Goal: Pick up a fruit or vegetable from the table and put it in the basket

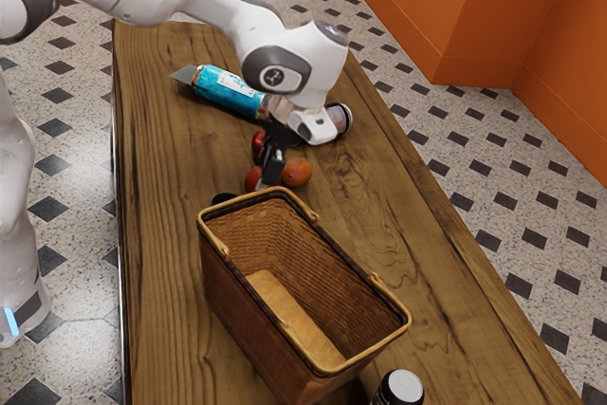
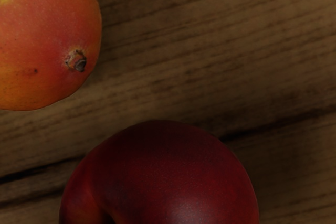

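1. Fingers (image 1: 268,177) low among the fruit — I cannot tell how open, or whether holding anything.
2. Orange-red mango (image 1: 298,172) on the surface (image 1: 379,220), outside the basket (image 1: 242,320) — dark red fruit (image 2: 173,177) near it.

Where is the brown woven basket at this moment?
In the exterior view, the basket stands on the wooden table, at lower centre, between the round red-orange fruits and the dark, white-topped container.
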Robot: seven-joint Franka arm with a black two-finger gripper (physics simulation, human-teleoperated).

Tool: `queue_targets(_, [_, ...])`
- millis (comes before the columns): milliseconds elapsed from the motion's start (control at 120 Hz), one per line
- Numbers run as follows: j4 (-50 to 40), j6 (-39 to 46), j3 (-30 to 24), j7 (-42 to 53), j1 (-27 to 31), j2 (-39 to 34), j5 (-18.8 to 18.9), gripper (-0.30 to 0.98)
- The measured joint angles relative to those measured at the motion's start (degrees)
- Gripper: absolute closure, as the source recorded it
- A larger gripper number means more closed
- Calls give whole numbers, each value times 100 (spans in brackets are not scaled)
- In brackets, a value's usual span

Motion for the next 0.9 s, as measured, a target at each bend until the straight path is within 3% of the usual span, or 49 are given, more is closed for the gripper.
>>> queue_targets(767, [-126,167,6,-6,-1,135,-3,0])
queue_targets(900, [-141,170,12,-9,-1,135,-2,22])
